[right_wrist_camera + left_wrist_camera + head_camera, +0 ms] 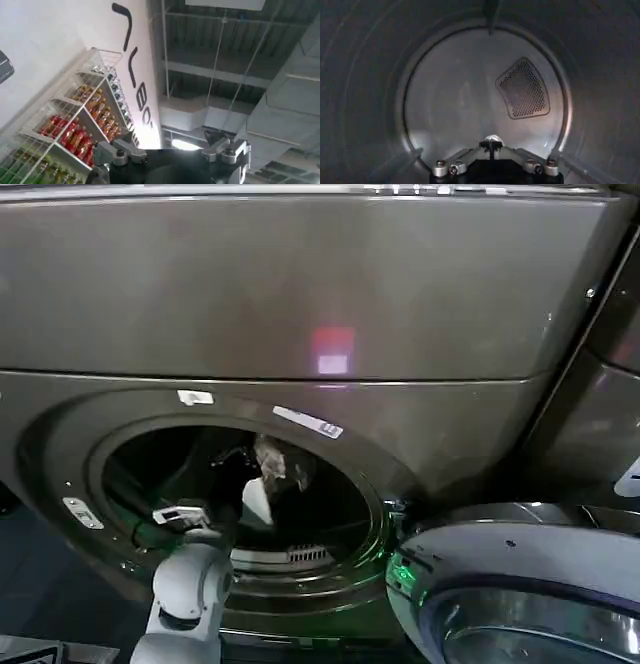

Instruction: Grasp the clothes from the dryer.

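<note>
Pale soft clothes (268, 474) hang mid-frame inside the dryer (300, 304), light and floppy, probably best pinched at a bunched fold; the left gripper (180, 514) is shut.

A wire rack (75, 120) at the lower left of the right wrist view holds rows of bottles (70, 137), red and orange above, green at the bottom. Beside it rises a white wall with dark lettering (135, 70). Grey ceiling beams and ducting (280, 105) cover the right side.
</note>
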You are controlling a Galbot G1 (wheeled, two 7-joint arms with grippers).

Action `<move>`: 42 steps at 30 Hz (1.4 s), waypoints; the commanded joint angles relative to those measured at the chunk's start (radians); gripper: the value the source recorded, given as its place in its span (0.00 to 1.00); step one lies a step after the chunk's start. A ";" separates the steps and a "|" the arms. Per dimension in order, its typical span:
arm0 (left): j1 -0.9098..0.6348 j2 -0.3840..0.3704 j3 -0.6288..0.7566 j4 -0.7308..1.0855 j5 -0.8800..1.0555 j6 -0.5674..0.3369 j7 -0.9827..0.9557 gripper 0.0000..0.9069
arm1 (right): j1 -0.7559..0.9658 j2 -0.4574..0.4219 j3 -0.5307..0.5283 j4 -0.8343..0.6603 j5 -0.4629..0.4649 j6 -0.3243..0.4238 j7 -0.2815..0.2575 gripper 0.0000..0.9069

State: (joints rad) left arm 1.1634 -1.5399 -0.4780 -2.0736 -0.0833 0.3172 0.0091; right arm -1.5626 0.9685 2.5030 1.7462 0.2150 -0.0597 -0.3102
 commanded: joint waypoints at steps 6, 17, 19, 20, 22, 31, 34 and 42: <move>0.019 0.004 -0.001 -0.003 0.014 -0.022 0.015 0.00 | 0.005 0.005 -0.002 0.003 0.004 0.002 -0.008 1.00; 0.017 -0.006 0.005 0.016 0.028 -0.040 0.021 0.00 | 0.016 0.011 -0.017 0.007 0.000 0.012 0.005 1.00; 0.009 -0.007 0.003 0.027 0.031 -0.044 0.021 0.00 | 0.016 0.010 -0.018 0.009 0.001 0.017 -0.007 1.00; 0.007 -0.006 0.003 0.030 0.031 -0.045 0.021 0.00 | 0.016 0.010 -0.018 0.011 0.002 0.018 -0.010 1.00; 0.006 -0.005 0.002 0.033 0.029 -0.046 0.022 0.00 | 0.018 0.013 -0.016 0.017 0.003 0.019 -0.018 1.00; -0.003 -0.007 0.007 0.041 0.028 -0.039 0.026 0.00 | 0.025 0.010 -0.020 0.013 -0.005 0.016 0.002 1.00; -0.005 -0.005 0.007 0.043 0.028 -0.038 0.028 0.00 | 0.033 0.010 -0.028 0.014 -0.017 0.013 0.004 1.00; -0.010 -0.003 0.003 0.043 0.026 -0.035 0.033 0.00 | 0.046 0.007 -0.043 0.020 -0.033 0.005 0.011 1.00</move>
State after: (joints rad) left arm 1.1549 -1.5442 -0.4734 -2.0327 -0.0568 0.2816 0.0408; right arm -1.5214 0.9758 2.4659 1.7648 0.1926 -0.0534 -0.3029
